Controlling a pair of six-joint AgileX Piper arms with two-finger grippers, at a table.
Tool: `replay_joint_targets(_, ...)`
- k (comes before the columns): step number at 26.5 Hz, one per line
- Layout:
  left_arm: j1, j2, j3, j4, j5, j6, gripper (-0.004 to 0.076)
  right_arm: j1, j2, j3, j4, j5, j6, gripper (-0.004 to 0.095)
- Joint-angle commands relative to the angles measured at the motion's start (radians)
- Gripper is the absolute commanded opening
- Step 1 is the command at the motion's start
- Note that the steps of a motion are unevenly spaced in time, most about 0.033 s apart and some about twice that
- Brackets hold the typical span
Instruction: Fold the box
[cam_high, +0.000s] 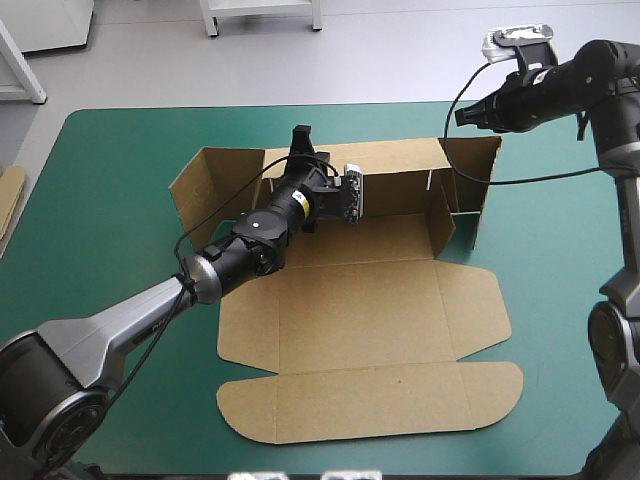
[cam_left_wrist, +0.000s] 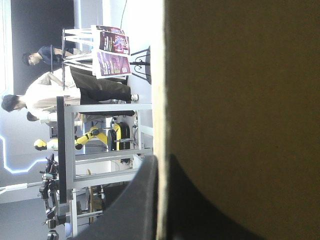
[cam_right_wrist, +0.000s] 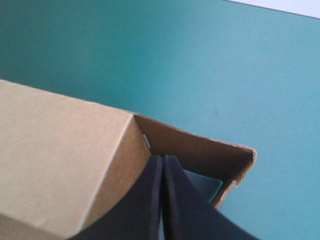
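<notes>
Box sits mid-frame in the high view on the teal-green cover, long axis running left to right. Far wall and right end wall are raised, lid panels flat toward the lower frame, left end flap splayed outward.

Left gripper is at the far wall's top edge, centre-left. In its wrist view the fingers are clamped on the board, one either side of the edge.

Right gripper is upper right, just above the far right corner. Its fingers are pressed together, and no board shows between them. The corner flap lies directly ahead of the tips.

The left arm is nearer the unfinished left end, but the next tuck likely turns on the right side.
</notes>
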Motion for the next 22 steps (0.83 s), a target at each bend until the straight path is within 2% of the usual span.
replay_joint_targets(1, -0.005, -0.052, -0.026, 0.031, 0.003, -0.017, -0.0008, 0.003, 0.065, -0.100, -0.005, -0.048, 0.023, -0.0019)
replay_joint_targets(7, -0.005, -0.052, -0.026, 0.031, 0.016, -0.017, -0.0009, 0.003, 0.235, -0.292, -0.041, -0.083, 0.046, -0.0019)
replay_joint_targets(10, -0.005, -0.052, -0.026, 0.032, 0.029, -0.017, -0.0008, -0.001, 0.273, -0.326, -0.077, -0.108, 0.054, -0.0019)
replay_joint_targets(13, -0.005, -0.052, -0.026, 0.037, 0.031, -0.017, -0.0008, -0.018, 0.303, -0.351, -0.058, -0.122, 0.056, -0.0019)
replay_joint_targets(22, -0.005, -0.052, -0.026, 0.045, 0.030, -0.017, -0.0009, -0.056, 0.338, -0.360, -0.047, -0.048, 0.040, -0.0019)
